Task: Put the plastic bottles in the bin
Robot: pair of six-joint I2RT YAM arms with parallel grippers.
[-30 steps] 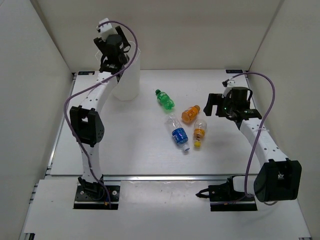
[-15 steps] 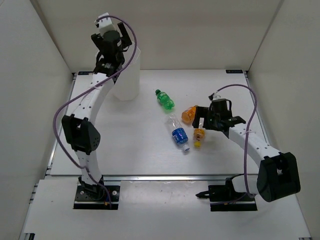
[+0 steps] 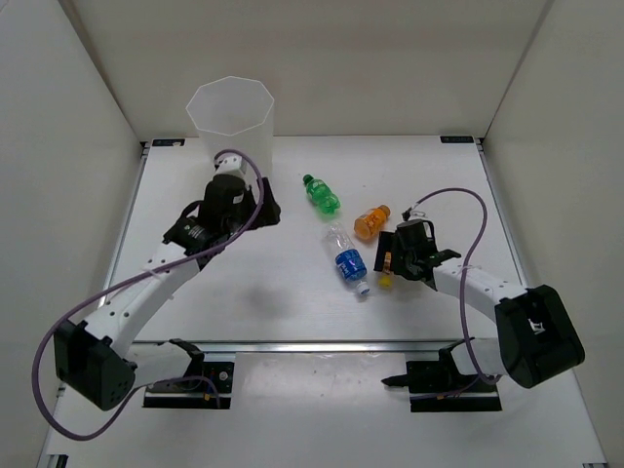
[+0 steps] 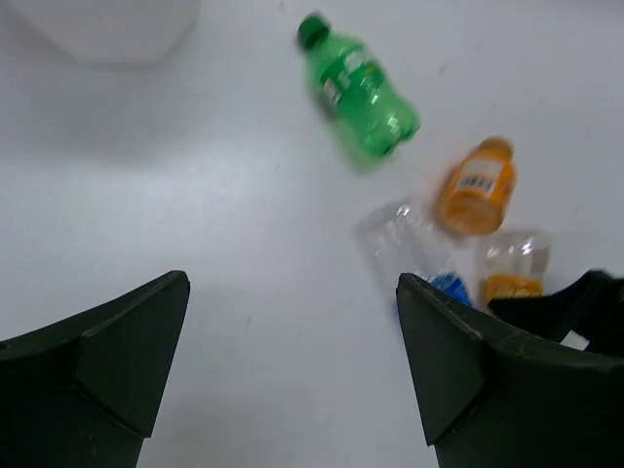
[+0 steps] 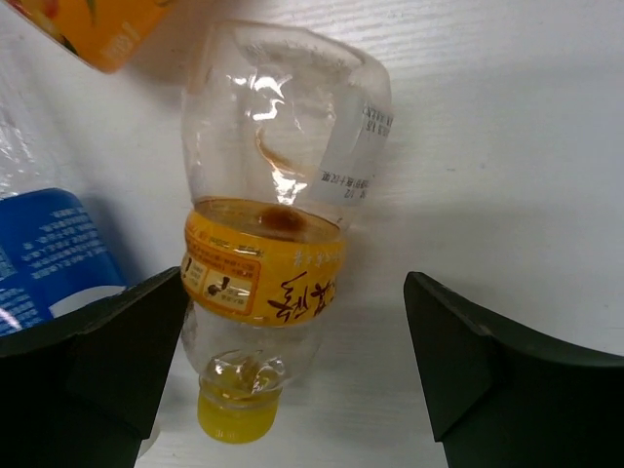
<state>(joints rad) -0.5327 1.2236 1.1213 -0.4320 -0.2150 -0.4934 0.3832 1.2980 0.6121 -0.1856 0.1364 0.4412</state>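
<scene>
The bin (image 3: 232,121) stands at the back left. The green bottle (image 3: 321,194), the orange bottle (image 3: 370,222), the blue-label bottle (image 3: 347,260) and the yellow-capped bottle (image 3: 385,279) lie mid-table. My right gripper (image 3: 392,255) is open and low, its fingers either side of the yellow-capped bottle (image 5: 273,234), not touching it. My left gripper (image 3: 265,210) is open and empty (image 4: 292,283), over bare table left of the green bottle (image 4: 361,88).
The enclosure's white walls stand at left, back and right. In the left wrist view the orange bottle (image 4: 476,185) and the blue-label bottle (image 4: 414,249) lie close together. The blue-label bottle (image 5: 49,253) is beside my right gripper's left finger.
My left arm has swung down from above the bin to well above the table near the green bottle. My right gripper has moved left and down around the yellow-capped bottle.
</scene>
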